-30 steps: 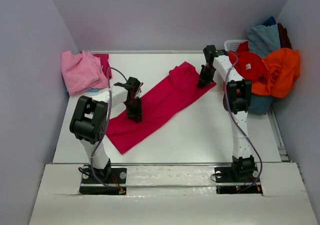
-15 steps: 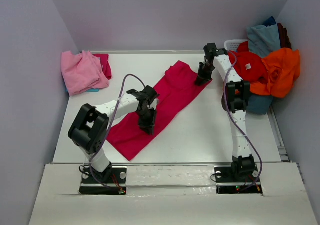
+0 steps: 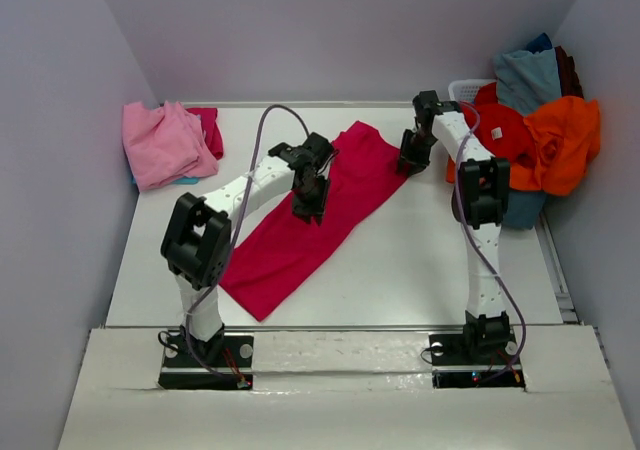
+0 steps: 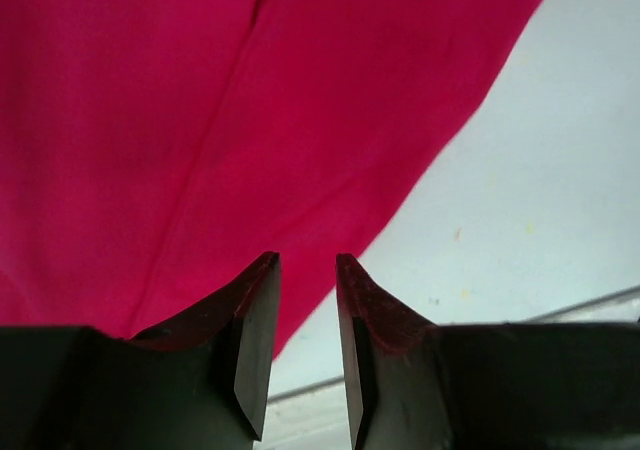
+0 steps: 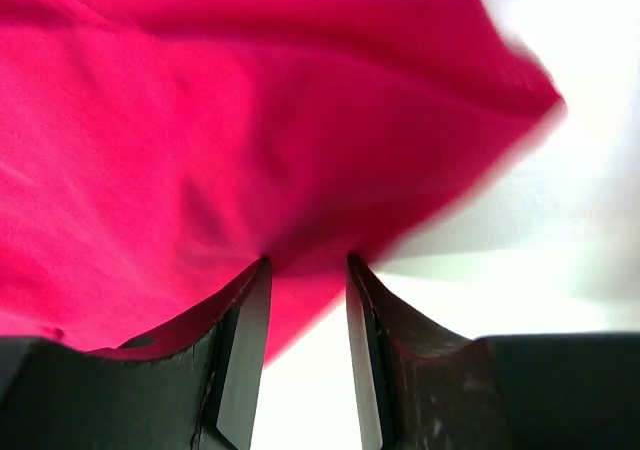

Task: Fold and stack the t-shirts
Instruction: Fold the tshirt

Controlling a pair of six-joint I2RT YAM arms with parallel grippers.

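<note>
A crimson-magenta t-shirt (image 3: 320,210) lies as a long diagonal band across the table (image 3: 420,260), narrowed lengthwise. My left gripper (image 3: 310,205) hovers over its middle. In the left wrist view the left gripper (image 4: 305,260) is open, with nothing between the fingers and the t-shirt's (image 4: 200,120) edge below. My right gripper (image 3: 410,160) is at the t-shirt's far right corner. In the right wrist view the right gripper (image 5: 307,262) is open, its tips just at the crimson cloth (image 5: 200,150) with a gap between them.
A folded light pink t-shirt (image 3: 160,142) lies at the far left on top of other folded ones (image 3: 208,128). At the far right a white basket (image 3: 468,88) holds a heap of orange (image 3: 562,140), red (image 3: 500,130) and grey-blue (image 3: 525,75) t-shirts.
My left gripper has swept from the shirt's lower left up toward its middle. The shirt's lower end now lies narrower. Both grippers' jaws have widened.
</note>
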